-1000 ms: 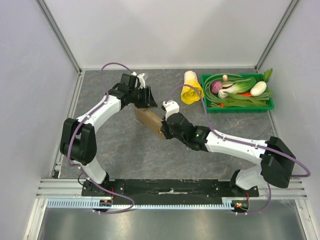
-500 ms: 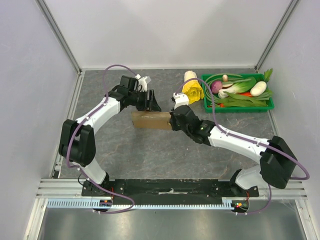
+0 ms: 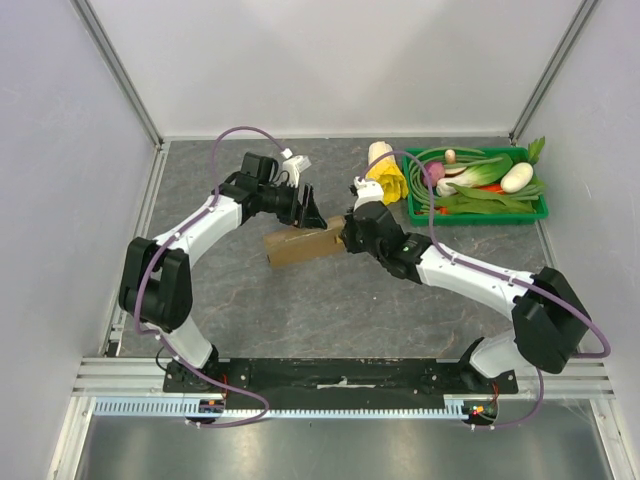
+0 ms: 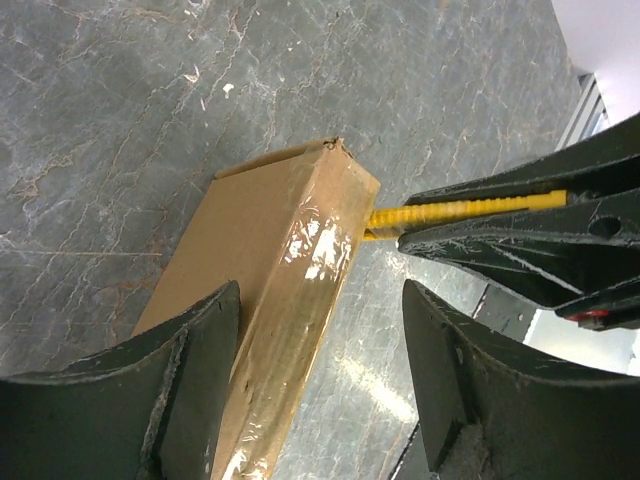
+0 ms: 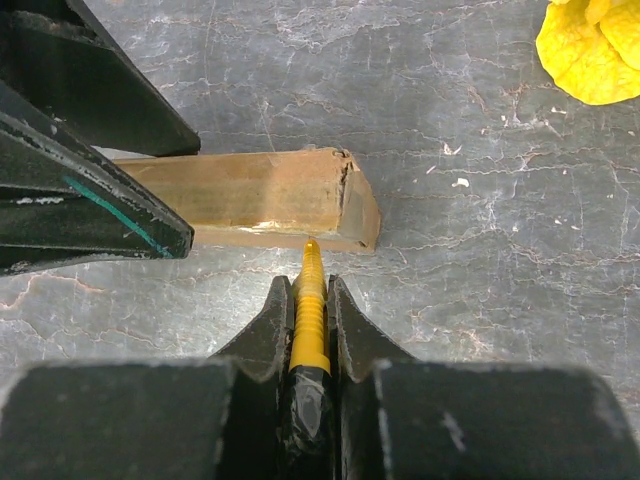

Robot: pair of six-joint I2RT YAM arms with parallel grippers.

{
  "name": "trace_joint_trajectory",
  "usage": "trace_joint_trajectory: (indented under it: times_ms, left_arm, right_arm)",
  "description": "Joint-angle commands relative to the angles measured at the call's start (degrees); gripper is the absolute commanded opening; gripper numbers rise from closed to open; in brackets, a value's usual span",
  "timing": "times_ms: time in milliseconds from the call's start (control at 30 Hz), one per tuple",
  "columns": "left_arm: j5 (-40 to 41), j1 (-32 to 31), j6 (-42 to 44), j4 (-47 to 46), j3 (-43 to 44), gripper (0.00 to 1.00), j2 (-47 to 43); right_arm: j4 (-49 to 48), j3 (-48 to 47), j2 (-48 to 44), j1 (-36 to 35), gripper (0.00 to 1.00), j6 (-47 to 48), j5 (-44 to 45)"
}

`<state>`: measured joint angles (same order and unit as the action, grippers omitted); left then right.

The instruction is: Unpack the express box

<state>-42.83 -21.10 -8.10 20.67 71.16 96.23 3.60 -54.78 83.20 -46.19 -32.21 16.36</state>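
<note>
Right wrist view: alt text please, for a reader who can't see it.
The right pincer, shut on a ribbed yellow tool, has the tool's tip at the near edge of the brown express box lying on a grey table. The left pincer, open, flanks the box at left.

No legible txt/labels/nos. in any view; express box [image 3: 300, 245] cardboard plain.

Brown express box [image 4: 268, 262]; yellow ribbed tool [image 5: 309, 322] (black-wrapped base).
</note>
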Motion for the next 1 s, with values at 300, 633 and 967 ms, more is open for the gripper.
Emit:
trace_joint_trajectory:
  times_ms: [300, 633, 967]
  left_arm:
    - [3.7, -3.0, 6.9, 0.2, -0.1, 0.74, 3.4]
    - [10.3, -4.8, 11.8, 2.8, 0.1, 0.67, 5.3]
    - [24.7, -10.5, 18.4, 3.9, 0.4, 0.44, 6.5]
  right_arm:
    - [-2.4, -0.9, -0.7, 2.1, 0.00, -1.8, -4.2]
    - [0.1, -1.3, -2.2, 4.4, 0.00, -1.5, -9.1]
    - [8.5, -3.4, -13.5, 6.8, 0.00, 2.8, -10.0]
